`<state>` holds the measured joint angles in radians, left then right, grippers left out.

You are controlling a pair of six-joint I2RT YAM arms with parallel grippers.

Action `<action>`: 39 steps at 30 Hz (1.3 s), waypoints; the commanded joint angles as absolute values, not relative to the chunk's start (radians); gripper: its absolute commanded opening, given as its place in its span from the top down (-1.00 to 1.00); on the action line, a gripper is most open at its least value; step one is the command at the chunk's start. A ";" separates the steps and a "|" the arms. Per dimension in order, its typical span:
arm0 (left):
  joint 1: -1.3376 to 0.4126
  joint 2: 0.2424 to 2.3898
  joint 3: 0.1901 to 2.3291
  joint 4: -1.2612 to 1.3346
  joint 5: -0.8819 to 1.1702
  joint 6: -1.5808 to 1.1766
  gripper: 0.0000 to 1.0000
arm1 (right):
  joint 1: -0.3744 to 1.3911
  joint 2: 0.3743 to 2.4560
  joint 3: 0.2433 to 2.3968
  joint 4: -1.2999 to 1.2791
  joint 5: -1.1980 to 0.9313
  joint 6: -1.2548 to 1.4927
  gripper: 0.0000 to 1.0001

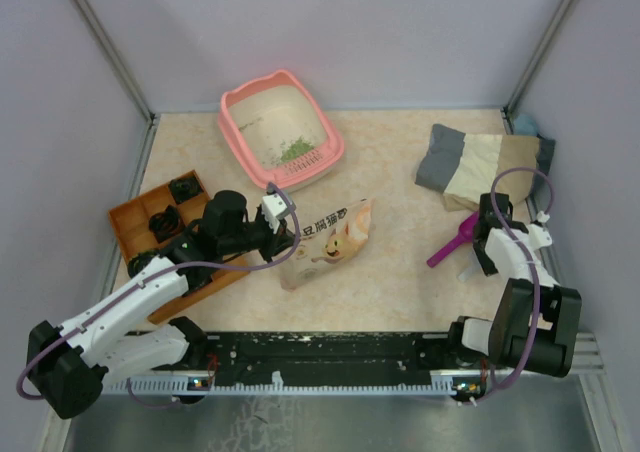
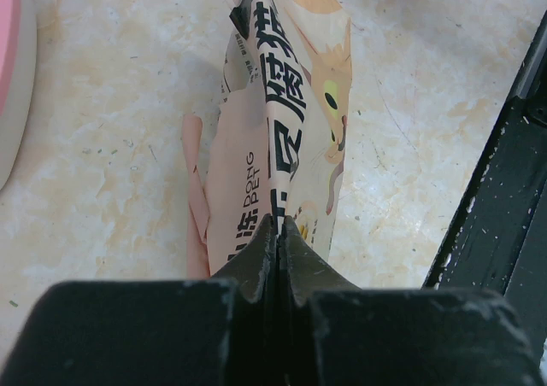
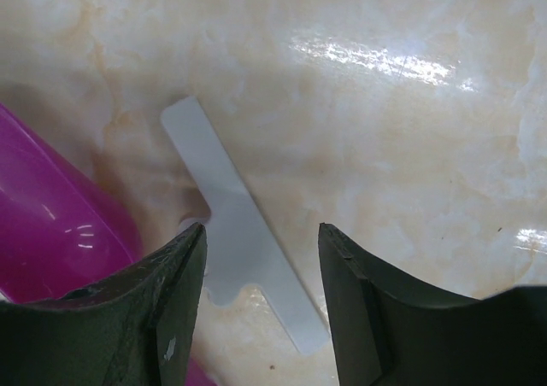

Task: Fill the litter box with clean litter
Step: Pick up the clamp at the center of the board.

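The salmon-pink litter box (image 1: pixel 233 122) stands at the back centre, and its rim (image 2: pixel 7 53) shows at the left edge of the left wrist view. A small patch of green clean litter (image 1: pixel 295 151) lies inside it near the front wall. A beige printed paper bag (image 1: pixel 335 234) is held up in front of the box. My left gripper (image 2: pixel 280 224) is shut on the folded edge of that bag (image 2: pixel 291 104). My right gripper (image 3: pixel 261 232) hangs open just above the table, beside the magenta scoop (image 3: pixel 51 224), holding nothing.
A pale flat strip (image 3: pixel 244 241) lies on the table between the right fingers. An orange compartmented tray (image 1: pixel 125 215) with black parts sits at the left. A grey and beige cloth (image 1: pixel 480 167) lies at the back right. A black rail (image 2: pixel 513 190) runs along the near edge.
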<state>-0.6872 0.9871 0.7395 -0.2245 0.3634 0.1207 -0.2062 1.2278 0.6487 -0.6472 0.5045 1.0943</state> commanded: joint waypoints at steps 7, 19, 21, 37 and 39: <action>-0.684 0.940 0.749 -0.129 0.388 0.131 1.00 | -0.223 1.283 0.709 -0.515 0.566 1.096 -0.10; -0.684 0.964 0.758 -0.116 0.381 0.133 1.00 | -0.234 1.446 0.761 -0.511 0.576 1.140 -0.10; -0.684 0.975 0.769 -0.126 0.379 0.135 1.00 | -0.234 1.496 0.777 -0.534 0.565 1.151 -0.10; -0.684 0.955 0.800 -0.160 0.303 0.142 1.00 | -0.241 1.574 0.820 -0.647 0.584 1.210 0.75; -0.684 0.956 0.806 -0.167 0.305 0.141 1.00 | -0.241 1.570 0.815 -0.655 0.585 1.208 0.86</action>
<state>-0.6872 0.9848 0.7403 -0.2264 0.3130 0.1333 -0.2256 1.5673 0.8284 -0.5903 0.5926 1.1889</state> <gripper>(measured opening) 0.007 0.202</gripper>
